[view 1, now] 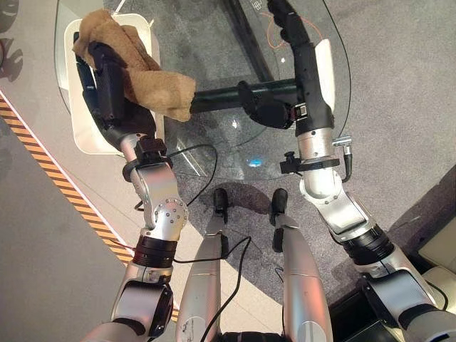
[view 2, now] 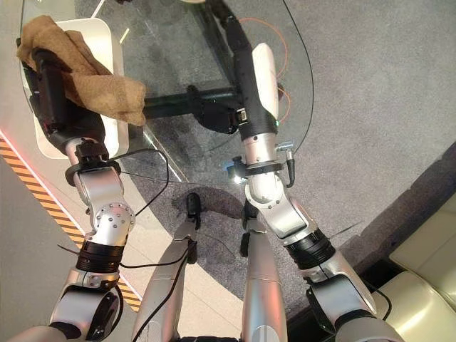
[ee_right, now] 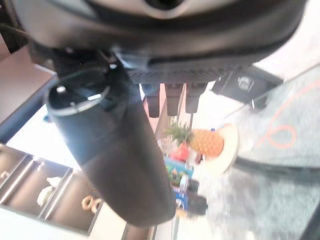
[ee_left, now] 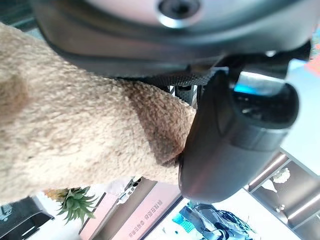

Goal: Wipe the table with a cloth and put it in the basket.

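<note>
The left robot hand (view 1: 107, 78) grips the brown cloth (view 1: 153, 82), which hides its fingers. The right robot hand (view 1: 285, 25) reaches over the glass tabletop (view 1: 235, 135) with fingers straight and empty, the tips cut off.

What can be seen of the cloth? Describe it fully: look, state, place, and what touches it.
The cloth is a tan, fuzzy, fleece-like rag, bunched and folded instead of spread flat. It drapes over the left hand, which is curled round it; the left wrist view shows the thumb pressing into the pile. One loose end hangs toward the glass table. The bundle is held above the white basket, not yet resting in it.
</note>
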You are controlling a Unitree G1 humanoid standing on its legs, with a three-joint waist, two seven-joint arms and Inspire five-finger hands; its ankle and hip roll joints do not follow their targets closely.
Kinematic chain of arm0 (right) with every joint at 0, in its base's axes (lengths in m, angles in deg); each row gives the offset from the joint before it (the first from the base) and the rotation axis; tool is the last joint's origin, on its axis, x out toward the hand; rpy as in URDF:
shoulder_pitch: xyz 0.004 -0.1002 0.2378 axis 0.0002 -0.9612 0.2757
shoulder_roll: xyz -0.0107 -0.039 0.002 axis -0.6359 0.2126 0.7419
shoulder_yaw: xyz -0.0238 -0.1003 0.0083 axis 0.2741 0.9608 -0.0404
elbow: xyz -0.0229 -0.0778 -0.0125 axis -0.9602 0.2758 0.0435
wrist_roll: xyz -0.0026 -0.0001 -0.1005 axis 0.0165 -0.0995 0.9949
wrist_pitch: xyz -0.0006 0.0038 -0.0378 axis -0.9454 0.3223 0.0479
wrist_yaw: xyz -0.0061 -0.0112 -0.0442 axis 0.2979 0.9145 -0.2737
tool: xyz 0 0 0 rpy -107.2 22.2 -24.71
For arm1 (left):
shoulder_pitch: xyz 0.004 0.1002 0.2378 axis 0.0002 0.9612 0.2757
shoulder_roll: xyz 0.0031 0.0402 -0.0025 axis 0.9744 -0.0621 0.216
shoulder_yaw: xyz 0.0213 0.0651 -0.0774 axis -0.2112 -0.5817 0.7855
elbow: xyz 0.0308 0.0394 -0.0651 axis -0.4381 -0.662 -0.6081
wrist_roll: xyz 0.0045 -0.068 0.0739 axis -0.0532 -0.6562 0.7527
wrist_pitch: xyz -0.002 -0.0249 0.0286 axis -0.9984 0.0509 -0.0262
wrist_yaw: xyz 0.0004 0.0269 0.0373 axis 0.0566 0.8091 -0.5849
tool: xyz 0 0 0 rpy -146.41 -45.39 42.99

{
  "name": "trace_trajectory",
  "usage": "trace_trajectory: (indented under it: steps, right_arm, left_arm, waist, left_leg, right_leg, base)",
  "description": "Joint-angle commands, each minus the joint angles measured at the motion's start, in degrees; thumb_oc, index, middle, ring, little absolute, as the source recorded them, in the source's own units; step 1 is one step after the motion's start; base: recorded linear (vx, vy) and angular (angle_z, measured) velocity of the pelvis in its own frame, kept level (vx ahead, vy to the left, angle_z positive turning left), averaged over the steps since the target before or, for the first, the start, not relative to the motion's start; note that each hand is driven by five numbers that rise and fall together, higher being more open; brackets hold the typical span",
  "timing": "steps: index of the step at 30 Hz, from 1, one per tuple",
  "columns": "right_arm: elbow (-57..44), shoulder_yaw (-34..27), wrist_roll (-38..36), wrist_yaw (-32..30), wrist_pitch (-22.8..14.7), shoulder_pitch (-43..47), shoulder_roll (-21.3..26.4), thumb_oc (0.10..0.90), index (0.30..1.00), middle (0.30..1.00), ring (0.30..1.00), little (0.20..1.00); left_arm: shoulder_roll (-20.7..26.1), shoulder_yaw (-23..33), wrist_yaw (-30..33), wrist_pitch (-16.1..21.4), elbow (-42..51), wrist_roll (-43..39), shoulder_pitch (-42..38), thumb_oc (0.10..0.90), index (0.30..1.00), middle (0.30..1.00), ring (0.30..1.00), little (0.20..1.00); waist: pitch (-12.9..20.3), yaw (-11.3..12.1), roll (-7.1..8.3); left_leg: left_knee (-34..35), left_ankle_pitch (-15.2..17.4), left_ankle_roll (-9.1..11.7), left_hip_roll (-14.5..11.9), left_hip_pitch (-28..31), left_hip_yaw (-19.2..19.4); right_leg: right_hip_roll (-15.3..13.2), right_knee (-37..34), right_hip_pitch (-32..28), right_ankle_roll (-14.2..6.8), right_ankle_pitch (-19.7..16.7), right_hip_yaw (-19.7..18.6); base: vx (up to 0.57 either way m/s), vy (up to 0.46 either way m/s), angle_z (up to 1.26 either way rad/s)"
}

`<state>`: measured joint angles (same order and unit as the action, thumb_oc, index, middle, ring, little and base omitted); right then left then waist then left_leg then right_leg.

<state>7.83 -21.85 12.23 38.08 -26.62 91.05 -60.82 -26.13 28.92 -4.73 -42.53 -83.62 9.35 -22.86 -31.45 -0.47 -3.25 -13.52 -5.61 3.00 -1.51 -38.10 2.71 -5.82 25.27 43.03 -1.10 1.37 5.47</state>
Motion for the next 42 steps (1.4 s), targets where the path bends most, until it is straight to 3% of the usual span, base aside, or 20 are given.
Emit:
trace_trajectory:
  steps: [1, 14, 22, 34, 42]
  right_arm:
    - [-4.49, -4.85, 4.34, -7.17, -6.88, 2.38, -1.35, 0.8, 0.9, 0.9, 0.9, 0.9]
    - [11.9, -11.98, -0.25, -21.01, -6.03, -0.93, 3.8, 0.8, 0.9, 0.9, 0.9, 0.9]
    - [26.64, -14.29, -11.37, -23.32, -11.3, -2.15, 6.98, 0.8, 0.9, 0.9, 0.9, 0.9]
    - [47.74, -10.22, -20.7, -22.47, -14.57, 0.37, 9.56, 0.8, 0.9, 0.9, 0.9, 0.9]
    - [57.86, -8.99, -23.35, -18.51, -14.8, 2.6, 9.92, 0.8, 0.9, 0.9, 0.9, 0.9]
  left_arm:
    - [5.06, 5.18, -1.23, 9.36, 4.91, 7.82, -4.48, 0.1, 0.3, 0.3, 0.3, 0.2]
    - [9.97, 9.25, 4.26, 12.38, -3.86, 13.7, -4.38, 0.1, 0.3, 0.3, 0.3, 0.2]
    - [16.89, 10.06, 10.16, 13.13, -14.53, 16.5, -7.43, 0.1, 0.3, 0.3, 0.3, 0.2]
    - [28.04, 4.66, 20.12, 8.25, -28.62, 18.24, -17.94, 0.1, 0.3, 0.3, 0.3, 0.2]
    - [32.3, -0.37, 21.58, 3.47, -37.55, 20.09, -23.59, 0.1, 0.3, 0.3, 0.3, 0.2]
  waist:
    - [1.66, -0.42, 0.14]
    - [1.66, -1.09, -0.49]
    - [1.66, -1.65, -0.86]
    - [1.66, -2.35, -0.87]
    - [1.66, -2.51, -1.01]
  left_leg:
    - [-0.25, 4.31, -0.57, 3.9, 1.81, 1.71]
    - [-0.72, 4.92, -0.45, 3.48, 1.53, 1.86]
    - [-1.13, 5.32, -0.2, 2.89, 1.44, 2.21]
    - [-2.12, 5.62, -0.02, 1.86, -0.81, 2.76]
    - [-2.37, 5.63, 0.14, 1.53, -1.55, 3.01]
  right_leg:
    - [3.16, -1.88, -3.32, -0.53, 4.32, 2.27]
    - [3.1, -1.03, -2.61, -0.55, 4.89, 1.78]
    - [3.34, -0.56, -2.32, -0.38, 5.31, 1.44]
    - [3.84, -0.57, -0.32, 0.16, 5.5, 1.03]
    - [3.99, -0.66, 0.28, 0.17, 5.52, 1.04]
  base:
    - [0.03, 0.027, -0.01]
    - [0.0, 0.016, -0.01]
    - [0.0, 0.023, -0.04]
    - [0.0, 0.0, -0.01]
    - [-0.01, -0.005, -0.01]
